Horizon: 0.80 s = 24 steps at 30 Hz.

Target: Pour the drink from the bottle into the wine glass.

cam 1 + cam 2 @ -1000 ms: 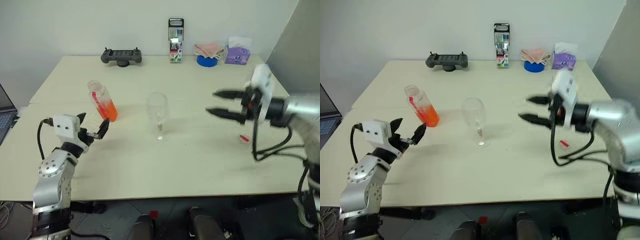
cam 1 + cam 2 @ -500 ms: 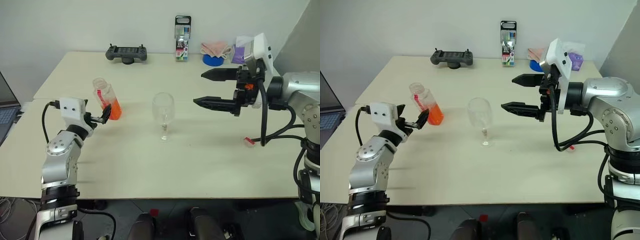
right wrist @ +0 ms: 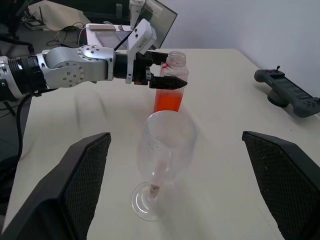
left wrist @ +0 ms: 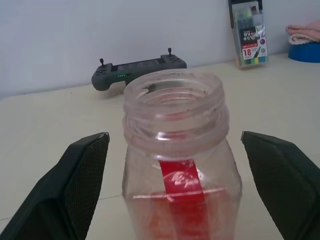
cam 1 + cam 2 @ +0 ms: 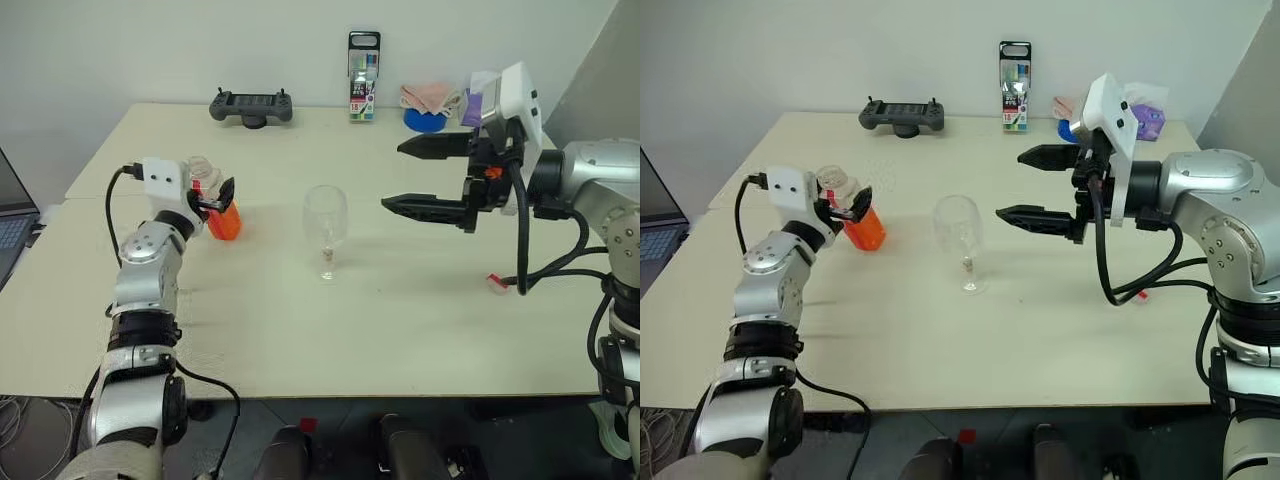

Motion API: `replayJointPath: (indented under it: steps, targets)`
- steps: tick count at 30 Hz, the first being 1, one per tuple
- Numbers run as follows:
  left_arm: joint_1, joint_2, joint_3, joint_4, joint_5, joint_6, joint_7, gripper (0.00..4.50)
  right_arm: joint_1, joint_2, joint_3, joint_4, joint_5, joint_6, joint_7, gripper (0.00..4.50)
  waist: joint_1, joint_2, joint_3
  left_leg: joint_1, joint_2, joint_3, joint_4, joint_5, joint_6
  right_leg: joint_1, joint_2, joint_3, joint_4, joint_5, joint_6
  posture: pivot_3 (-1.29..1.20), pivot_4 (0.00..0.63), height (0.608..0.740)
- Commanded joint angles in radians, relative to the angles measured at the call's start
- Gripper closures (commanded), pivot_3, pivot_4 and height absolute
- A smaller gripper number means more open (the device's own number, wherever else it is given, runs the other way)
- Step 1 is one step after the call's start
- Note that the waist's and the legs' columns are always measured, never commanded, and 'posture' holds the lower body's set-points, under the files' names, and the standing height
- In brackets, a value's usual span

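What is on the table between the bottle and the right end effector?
The wine glass stands between the bottle and the right end effector, as the left eye view shows.

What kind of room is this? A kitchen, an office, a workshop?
Most likely an office or lab room, not a kitchen: a plain cream table against a bare white wall, a laptop at its edge, and a handheld controller and a pack of marker pens along the back.
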Motion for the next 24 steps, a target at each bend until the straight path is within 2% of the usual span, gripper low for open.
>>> replayJointPath:
  steps: [1,11,14,18,21,24]
  targets:
    - [-0.052,0.004,-0.009,0.058,0.017,-0.056,-0.017,0.00,-0.001,-0.017,-0.009,-0.040,0.008,0.008,-0.017,0.02,0.000,0.000,0.000,0.000,0.000,0.000,0.000,0.000,0.000,0.000,0.000,0.000,0.000,0.000,0.000,0.00,0.150,0.740]
    - [-0.100,0.014,-0.009,0.217,0.020,-0.174,-0.056,0.00,0.006,-0.020,-0.006,-0.033,-0.004,0.001,-0.037,0.02,-0.002,0.000,0.000,0.000,0.000,0.000,0.000,0.000,0.000,-0.001,0.000,0.000,0.001,0.000,0.000,0.00,0.150,0.740]
    - [-0.104,0.016,-0.006,0.235,0.017,-0.193,-0.062,0.57,0.007,-0.020,-0.005,-0.030,-0.007,-0.004,-0.042,0.00,-0.002,0.000,0.000,0.000,0.000,0.000,0.000,0.000,0.000,-0.001,0.000,0.000,0.001,0.000,0.000,0.00,0.150,0.740]
    - [-0.104,0.016,0.000,0.245,0.004,-0.225,-0.088,1.80,0.012,-0.021,-0.011,-0.030,-0.011,0.005,-0.062,0.00,-0.002,0.000,0.000,0.000,0.000,0.000,0.000,0.000,0.000,-0.001,0.000,0.000,0.001,0.000,0.000,0.00,0.150,0.740]
    - [-0.135,0.023,-0.026,0.226,0.012,-0.238,-0.149,2.66,0.137,-0.021,-0.080,-0.046,-0.046,-0.018,-0.141,0.00,-0.001,-0.002,-0.001,0.000,0.000,-0.001,0.000,0.000,0.000,-0.001,0.000,-0.001,0.001,0.000,0.000,0.00,0.150,0.740]
    - [-0.185,0.036,-0.098,0.189,0.062,-0.270,-0.236,2.81,0.313,0.055,-0.200,-0.139,-0.012,-0.032,-0.251,0.00,0.011,-0.004,-0.002,-0.004,-0.001,-0.003,0.001,0.000,0.000,-0.002,-0.001,-0.003,0.001,0.000,0.000,0.00,0.150,0.740]
